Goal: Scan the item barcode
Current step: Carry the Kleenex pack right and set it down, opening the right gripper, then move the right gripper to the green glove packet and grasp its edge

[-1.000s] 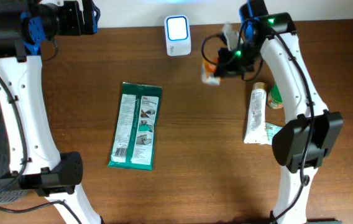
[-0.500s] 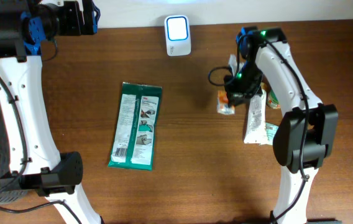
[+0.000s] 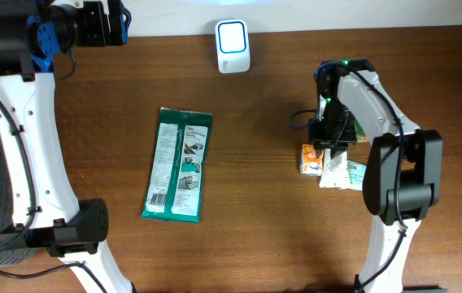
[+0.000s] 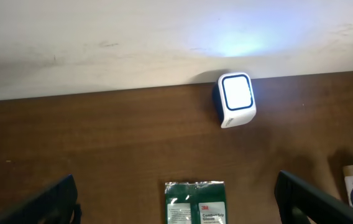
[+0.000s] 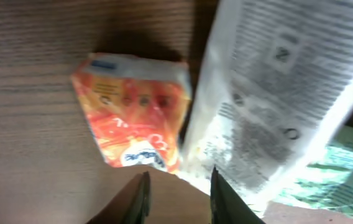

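R gripper (image 5: 176, 196) sits low over the wooden table (image 3: 255, 203), on the right side. Its jaws are part-way open w/ nothing between them; only bare wood shows in the gap. Just past its fingertips (image 5: 138, 198) the orange packet (image 5: 133, 127) lies flat on the wood, printed face up, not gripped. From overhead the R wrist covers part of the packet. The packet's side is right up against a white tube (image 5: 270, 106) w/ black print, which lies lengthwise beside it; can't tell if they actually touch. A green-and-white item (image 3: 355, 172) pokes out by the tube's near end, partly hidden by the arm. The white barcode scanner (image 3: 233, 47), face lit, stands at the table's back edge near centre, well apart from the packet. A flat green pack (image 3: 179, 164) w/ a white label lies left of centre, in front of the scanner. L gripper (image 4: 176, 180) is up at the back-left corner, jaws spread fully wide, holding nothing. Its cam sees the scanner and the green pack's top edge.
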Controlling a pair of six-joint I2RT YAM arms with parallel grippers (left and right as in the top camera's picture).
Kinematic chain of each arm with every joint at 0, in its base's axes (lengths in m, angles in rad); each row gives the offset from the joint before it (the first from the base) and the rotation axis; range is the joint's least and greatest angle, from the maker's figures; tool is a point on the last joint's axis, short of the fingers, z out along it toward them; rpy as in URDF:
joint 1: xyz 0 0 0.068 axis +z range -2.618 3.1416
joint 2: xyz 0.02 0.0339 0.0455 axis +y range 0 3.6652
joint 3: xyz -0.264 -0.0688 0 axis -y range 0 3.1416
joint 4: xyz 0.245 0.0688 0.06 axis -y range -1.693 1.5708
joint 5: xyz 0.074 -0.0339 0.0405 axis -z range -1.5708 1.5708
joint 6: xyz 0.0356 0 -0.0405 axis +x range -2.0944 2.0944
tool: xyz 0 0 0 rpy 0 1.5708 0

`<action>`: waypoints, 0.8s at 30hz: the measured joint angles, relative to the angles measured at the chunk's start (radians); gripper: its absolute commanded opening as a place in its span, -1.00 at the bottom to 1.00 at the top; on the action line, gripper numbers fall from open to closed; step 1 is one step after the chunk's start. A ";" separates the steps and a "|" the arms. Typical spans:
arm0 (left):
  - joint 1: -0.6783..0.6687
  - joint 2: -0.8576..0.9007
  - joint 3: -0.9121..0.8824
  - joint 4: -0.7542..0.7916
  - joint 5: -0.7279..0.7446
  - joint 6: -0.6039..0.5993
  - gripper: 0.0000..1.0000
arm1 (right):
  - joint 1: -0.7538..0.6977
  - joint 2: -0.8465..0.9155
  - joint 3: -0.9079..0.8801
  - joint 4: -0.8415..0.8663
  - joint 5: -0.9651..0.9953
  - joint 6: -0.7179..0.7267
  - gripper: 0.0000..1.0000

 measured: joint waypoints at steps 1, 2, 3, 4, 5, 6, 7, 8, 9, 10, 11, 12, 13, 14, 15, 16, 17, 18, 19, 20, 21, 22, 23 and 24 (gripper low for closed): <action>0.000 0.000 0.000 0.000 0.000 0.000 0.98 | -0.006 0.000 0.000 -0.005 0.001 -0.001 -0.37; 0.000 0.000 0.000 0.000 0.000 0.000 0.98 | -0.013 0.000 0.000 -0.013 0.001 0.000 -0.36; 0.000 0.000 0.000 0.000 0.000 0.000 0.98 | -0.021 0.000 0.003 -0.023 0.000 -0.001 -0.35; 0.000 0.000 0.000 0.000 0.000 0.000 0.98 | -0.026 0.000 0.006 -0.028 -0.003 -0.002 -0.34; 0.000 0.000 0.000 0.000 0.000 0.000 0.98 | -0.031 0.000 0.018 -0.038 -0.011 -0.005 -0.32; 0.000 0.000 0.000 0.000 0.000 0.000 0.98 | -0.034 0.000 0.033 -0.044 -0.024 -0.011 -0.29; 0.000 0.000 0.000 0.000 0.000 0.000 0.99 | -0.035 0.000 0.056 -0.047 -0.045 -0.025 -0.25; 0.000 0.000 0.000 0.000 0.000 0.000 0.98 | -0.034 0.000 0.089 -0.042 -0.085 -0.045 -0.23; 0.000 0.000 0.000 0.000 0.000 0.000 0.98 | -0.028 0.000 0.112 -0.033 -0.124 -0.064 -0.18; 0.000 0.000 0.000 0.000 0.000 0.000 0.98 | -0.018 0.000 0.131 -0.017 -0.164 -0.081 -0.12; 0.000 0.000 0.000 0.000 0.000 0.000 0.98 | 0.003 -0.002 0.146 0.021 -0.226 -0.096 0.03; 0.000 0.000 0.000 0.000 0.000 0.000 0.99 | 0.025 -0.002 0.150 0.050 -0.270 -0.109 0.09; 0.000 0.000 0.000 0.000 0.000 0.000 0.98 | 0.051 -0.002 0.152 0.075 -0.309 -0.114 0.26; 0.000 0.000 0.000 0.000 0.000 0.000 0.98 | 0.079 -0.002 0.152 0.104 -0.344 -0.120 0.36; 0.000 0.000 0.000 0.000 0.000 0.000 0.98 | 0.111 -0.002 0.152 0.141 -0.377 -0.120 0.47; 0.000 0.000 0.000 0.000 0.000 0.000 0.98 | 0.148 -0.002 0.152 0.175 -0.405 -0.106 0.56; 0.000 0.000 0.000 0.000 0.000 0.000 0.98 | 0.183 -0.002 0.148 0.219 -0.426 -0.090 0.57; 0.000 0.000 0.000 0.000 0.000 0.000 0.99 | 0.219 -0.002 0.143 0.262 -0.443 -0.069 0.57; 0.000 0.000 0.000 0.000 0.000 0.000 0.98 | 0.242 -0.002 0.138 0.290 -0.454 -0.052 0.57; 0.000 0.000 0.000 0.000 0.000 0.000 0.98 | 0.277 -0.002 0.123 0.340 -0.466 -0.023 0.57; 0.000 0.000 0.000 0.000 0.000 0.000 0.98 | 0.309 -0.002 0.108 0.389 -0.475 0.003 0.57; 0.000 0.000 0.000 0.000 0.000 0.000 0.98 | 0.339 0.002 0.095 0.427 -0.483 0.029 0.56; 0.000 0.000 0.000 0.000 0.000 0.000 0.98 | 0.368 0.005 0.078 0.471 -0.487 0.055 0.54; 0.000 0.000 0.000 0.000 0.000 0.000 0.98 | 0.395 0.011 0.066 0.511 -0.491 0.080 0.50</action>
